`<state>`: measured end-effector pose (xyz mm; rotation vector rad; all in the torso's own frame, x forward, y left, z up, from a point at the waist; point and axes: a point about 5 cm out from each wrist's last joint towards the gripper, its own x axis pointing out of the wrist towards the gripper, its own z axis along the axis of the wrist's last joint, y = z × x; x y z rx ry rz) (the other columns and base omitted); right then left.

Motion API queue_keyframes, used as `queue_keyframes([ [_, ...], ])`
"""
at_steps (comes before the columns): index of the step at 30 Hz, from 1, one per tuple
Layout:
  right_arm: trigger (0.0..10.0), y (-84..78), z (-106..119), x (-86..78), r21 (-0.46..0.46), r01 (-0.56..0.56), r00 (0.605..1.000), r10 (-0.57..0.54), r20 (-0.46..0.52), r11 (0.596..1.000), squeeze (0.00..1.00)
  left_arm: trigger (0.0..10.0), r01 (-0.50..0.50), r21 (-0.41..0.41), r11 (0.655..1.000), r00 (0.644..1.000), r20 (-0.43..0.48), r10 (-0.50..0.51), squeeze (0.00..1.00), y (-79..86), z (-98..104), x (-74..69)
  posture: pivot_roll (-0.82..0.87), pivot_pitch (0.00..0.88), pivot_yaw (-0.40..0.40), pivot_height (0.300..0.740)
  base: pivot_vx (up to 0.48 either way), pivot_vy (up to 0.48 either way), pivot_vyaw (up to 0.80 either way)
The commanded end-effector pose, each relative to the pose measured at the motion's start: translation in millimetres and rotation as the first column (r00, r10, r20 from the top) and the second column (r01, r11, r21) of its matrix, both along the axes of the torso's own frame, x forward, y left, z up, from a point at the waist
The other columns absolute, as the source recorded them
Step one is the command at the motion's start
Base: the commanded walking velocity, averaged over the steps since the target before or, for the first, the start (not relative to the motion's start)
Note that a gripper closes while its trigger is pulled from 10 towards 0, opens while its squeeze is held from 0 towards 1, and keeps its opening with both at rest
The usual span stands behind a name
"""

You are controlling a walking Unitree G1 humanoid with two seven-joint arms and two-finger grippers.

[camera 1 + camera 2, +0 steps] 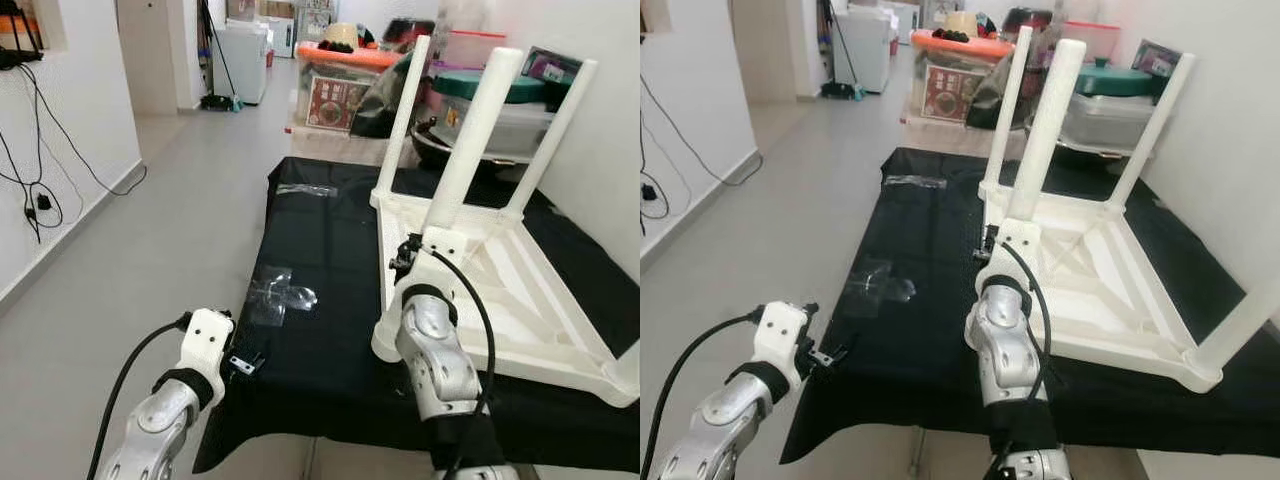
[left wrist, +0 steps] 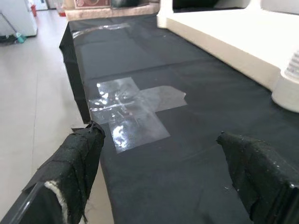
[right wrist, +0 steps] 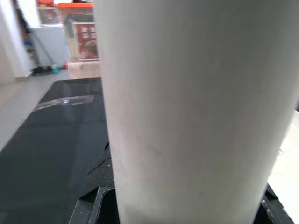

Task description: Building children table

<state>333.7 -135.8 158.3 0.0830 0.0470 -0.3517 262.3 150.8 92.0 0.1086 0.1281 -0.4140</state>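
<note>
Right pincer [image 1: 412,262] grips white table leg [image 1: 470,135]; left pincer [image 1: 250,362] open.

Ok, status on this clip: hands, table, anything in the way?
Right hand clamped on near table leg. Left hand open, hovering at black cloth edge. White table upside down, legs up. Clear tape on cloth, nothing blocking.

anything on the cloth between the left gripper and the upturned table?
Only clear plastic wrap flat on the black cloth, between the left gripper and the white table; clearest in the left wrist view.
</note>
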Motion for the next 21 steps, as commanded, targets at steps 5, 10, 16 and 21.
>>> queue_keyframes([
  [5, 0.0, -27.5, -44.3, -11.5, -0.012, 0.181, 0.966, -0.180, -0.185, 0.983, 0.00, 10.0, 0.002, 0.008, 1.000, 1.000, 0.002, -0.002, 0.00, -2.1, -1.5, 1.7, 0.04, 0.000, -0.096, 0.740, 0.000, 0.000, 0.00],
  [10, 0.0, -29.3, -46.9, -11.7, -0.018, 0.207, 0.957, -0.206, -0.206, 0.978, 0.00, 10.0, 0.003, 0.013, 1.000, 1.000, 0.003, -0.003, 0.00, -2.4, -1.4, 2.7, 0.04, 0.000, -0.094, 0.740, 0.000, 0.000, 0.00],
  [16, 7.1, -29.2, -48.3, -10.8, -0.026, 0.200, 0.954, -0.201, -0.223, 0.979, 0.00, 10.0, 0.002, 0.021, 1.000, 1.000, 0.000, -0.002, 0.00, -2.2, -2.1, 3.8, 0.03, 0.000, -0.089, 0.740, 0.000, 0.000, 0.00],
  [21, 10.0, -23.8, -46.3, -8.9, -0.014, 0.166, 0.963, -0.165, -0.212, 0.986, 0.00, 10.0, 0.006, 0.023, 1.000, 1.000, 0.001, -0.006, 0.00, -3.1, -1.5, 3.9, 0.03, 0.000, -0.086, 0.740, 0.000, 0.000, 0.00],
])
